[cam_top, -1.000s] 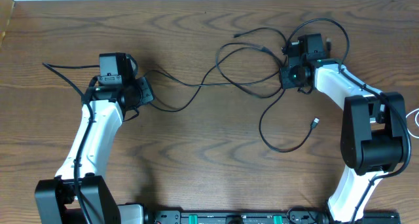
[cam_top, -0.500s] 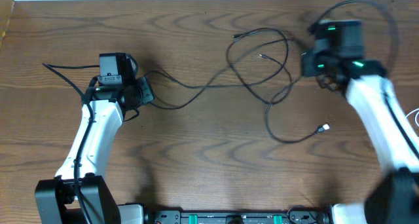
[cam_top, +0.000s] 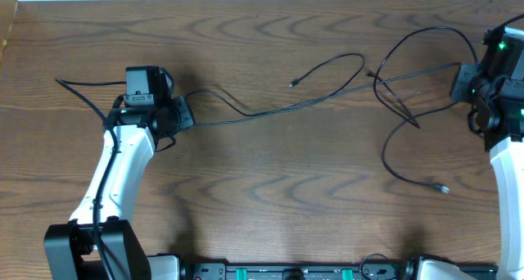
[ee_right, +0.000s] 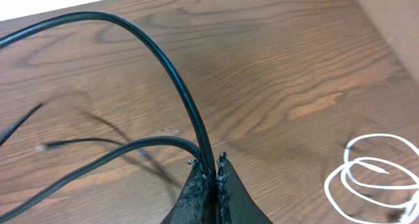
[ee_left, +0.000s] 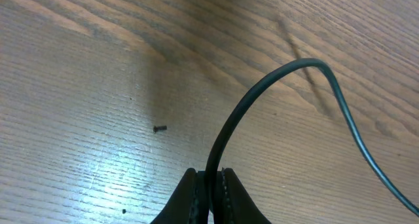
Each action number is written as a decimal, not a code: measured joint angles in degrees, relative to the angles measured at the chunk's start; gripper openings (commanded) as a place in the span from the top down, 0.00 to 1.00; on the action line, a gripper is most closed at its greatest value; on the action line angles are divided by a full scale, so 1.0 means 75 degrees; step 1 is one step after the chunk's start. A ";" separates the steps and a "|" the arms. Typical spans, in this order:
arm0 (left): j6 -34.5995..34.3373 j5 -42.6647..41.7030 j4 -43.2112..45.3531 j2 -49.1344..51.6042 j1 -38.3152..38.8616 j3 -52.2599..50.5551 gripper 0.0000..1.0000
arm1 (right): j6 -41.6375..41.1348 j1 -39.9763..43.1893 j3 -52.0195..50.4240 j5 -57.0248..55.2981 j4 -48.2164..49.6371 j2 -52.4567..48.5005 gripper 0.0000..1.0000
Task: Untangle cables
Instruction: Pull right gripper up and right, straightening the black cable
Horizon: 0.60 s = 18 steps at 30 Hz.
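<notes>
Handling notes: the black cables are thin, light and limp. They will sag and drag across the table (cam_top: 262,198) rather than push, so they are best taken mid-run and pulled, clear of the small plug ends.

- Left end effector (ee_left: 209,185): closed, pinching a black cable that arches up out of its tips.
- Right end effector (ee_right: 211,171): closed on a black cable, near the right edge.
- Long black cable (cam_top: 311,101): runs left to right across the far half of the table between the two grips, sagging slightly.
- One free plug (cam_top: 292,84) points left, mid-table.
- Second black cable: loops near the right edge, crossing the first; its plug (cam_top: 443,187) points toward the near right corner.
- White cable (ee_right: 353,162): coiled apart at the right edge, untouched.
</notes>
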<state>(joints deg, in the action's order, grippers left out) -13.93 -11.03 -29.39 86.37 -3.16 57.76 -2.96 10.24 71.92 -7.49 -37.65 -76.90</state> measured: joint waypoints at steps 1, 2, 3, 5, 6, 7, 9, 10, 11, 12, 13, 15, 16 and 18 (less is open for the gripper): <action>0.0000 0.0000 -0.0003 0.0000 0.0000 0.0000 0.92 | -0.0012 0.0006 0.0000 0.0128 0.0023 -0.0003 0.99; -0.0003 0.0003 -0.0003 0.0000 0.0000 0.0000 0.92 | -0.0035 0.0006 0.0000 0.0289 0.0055 -0.0009 0.99; 0.0000 0.0003 -0.0003 0.0000 0.0000 0.0000 0.92 | -0.0044 0.0006 0.0000 0.0376 0.0076 -0.0012 0.99; 0.0000 0.0006 -0.0003 0.0000 0.0000 0.0000 0.92 | -0.0067 0.0006 0.0000 0.0504 0.0102 -0.0015 0.98; 0.0000 0.0006 -0.0006 0.0000 0.0000 0.0000 0.92 | -0.0070 0.0006 0.0000 0.0554 0.0111 -0.0015 0.98; 0.0000 0.0009 -0.0003 0.0000 0.0000 0.0000 0.92 | -0.0073 0.0006 0.0000 0.0583 0.0114 -0.0015 0.97; 0.0000 0.0041 -0.0003 0.0000 0.0000 0.0000 0.92 | -0.0087 0.0006 0.0000 0.0632 0.0114 -0.0017 0.96; -0.0020 0.0102 -0.0003 0.0000 0.0000 0.0000 0.92 | -0.0093 0.0006 0.0000 0.0644 0.0114 -0.0017 0.96; -0.0093 0.0230 -0.0009 0.0000 0.0000 0.0000 0.92 | -0.0099 0.0006 0.0000 0.0670 0.0114 -0.0017 0.96; -0.0181 0.0399 -0.0023 0.0000 0.0000 0.0000 0.92 | -0.0099 0.0006 0.0000 0.0691 0.0114 -0.0017 0.95; -0.0399 0.0810 -0.0064 0.0000 0.0000 0.0000 0.92 | -0.0099 0.0006 0.0000 0.0726 0.0111 -0.0023 0.95; -0.0816 0.1510 -0.0154 0.0000 0.0003 0.0006 0.92 | -0.0099 0.0006 0.0000 0.0822 0.0102 -0.0038 0.95; -0.1043 0.1894 -0.0227 0.0000 0.0003 0.0006 0.93 | -0.0099 0.0003 0.0000 0.0877 0.0090 -0.0041 0.95; -0.1466 0.2713 -0.0364 0.0000 -0.0017 0.0006 0.92 | -0.0102 0.0006 0.0000 0.0857 0.0105 -0.0047 0.95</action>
<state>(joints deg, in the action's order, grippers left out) -24.93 9.32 -32.12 86.37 -3.29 57.80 -3.73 10.28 71.92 -1.06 -36.86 -77.25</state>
